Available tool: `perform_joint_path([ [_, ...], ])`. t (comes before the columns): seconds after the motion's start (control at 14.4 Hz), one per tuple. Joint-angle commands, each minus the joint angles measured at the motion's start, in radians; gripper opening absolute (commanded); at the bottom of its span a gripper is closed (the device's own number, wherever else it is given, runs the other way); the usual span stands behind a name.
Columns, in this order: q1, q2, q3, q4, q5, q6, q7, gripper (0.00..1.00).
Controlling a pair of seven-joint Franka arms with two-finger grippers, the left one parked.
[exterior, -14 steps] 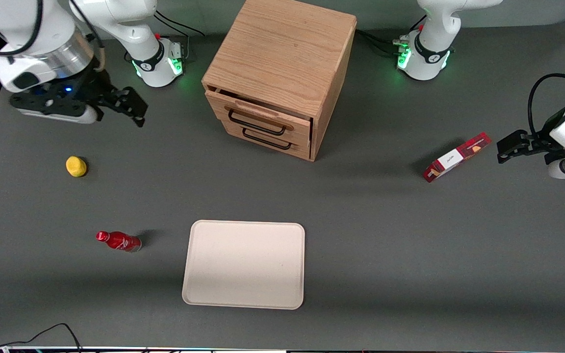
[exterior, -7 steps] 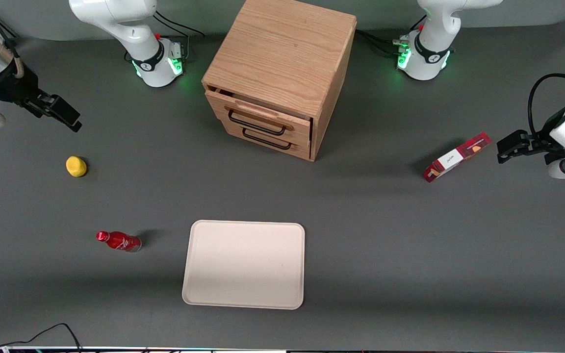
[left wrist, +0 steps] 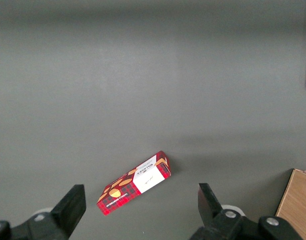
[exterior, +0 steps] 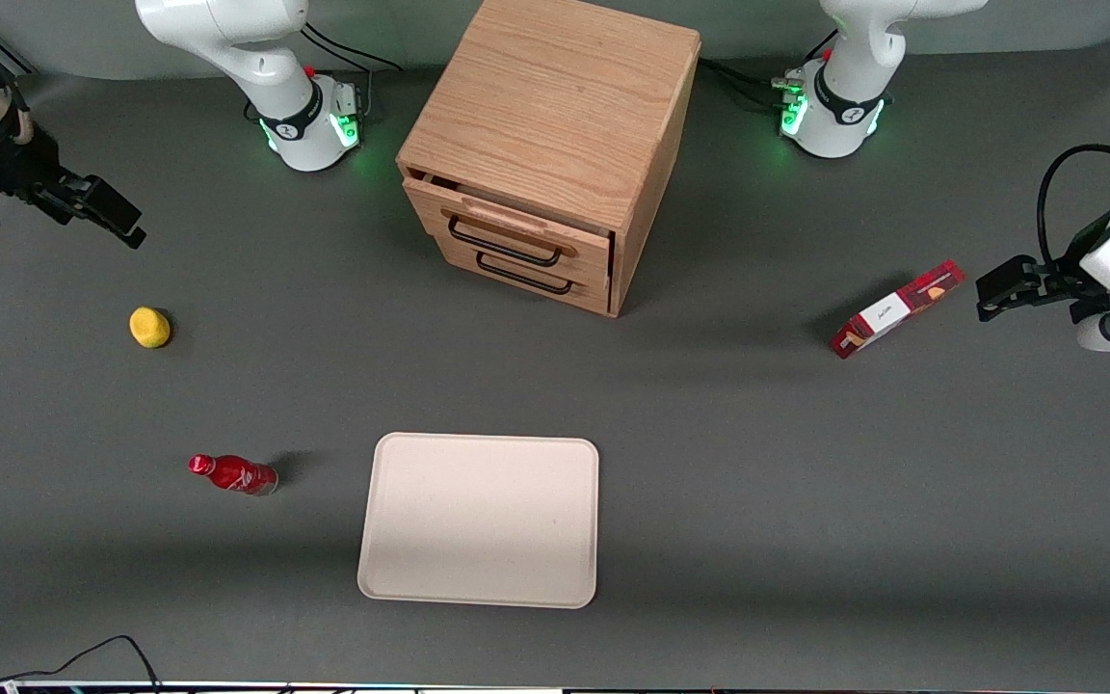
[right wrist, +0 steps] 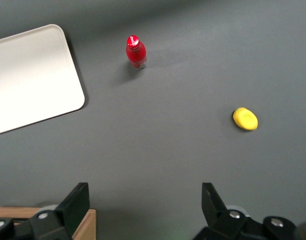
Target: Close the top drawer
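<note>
Since a second ago the pincer (exterior: 121, 224) has swung away toward the counter's (exterior: 709, 463) edge — fingers spread, empty. Top drawer (exterior: 507, 231) sits almost shut — pushing seemingly over, retreat underway.

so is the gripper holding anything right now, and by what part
Nothing is held. The gripper is open with only bare table between its fingers, up at the working arm's end of the table, well away from the top drawer, whose handle is untouched.
</note>
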Motion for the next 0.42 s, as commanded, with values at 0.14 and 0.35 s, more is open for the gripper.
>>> perform_joint_path([
  [0.14, 0.004, 0.004, -0.038, -0.002, 0.018, 0.011, -0.160, 1.00],
  [0.35, 0.004, 0.016, -0.050, 0.001, 0.018, 0.006, -0.164, 1.00],
])
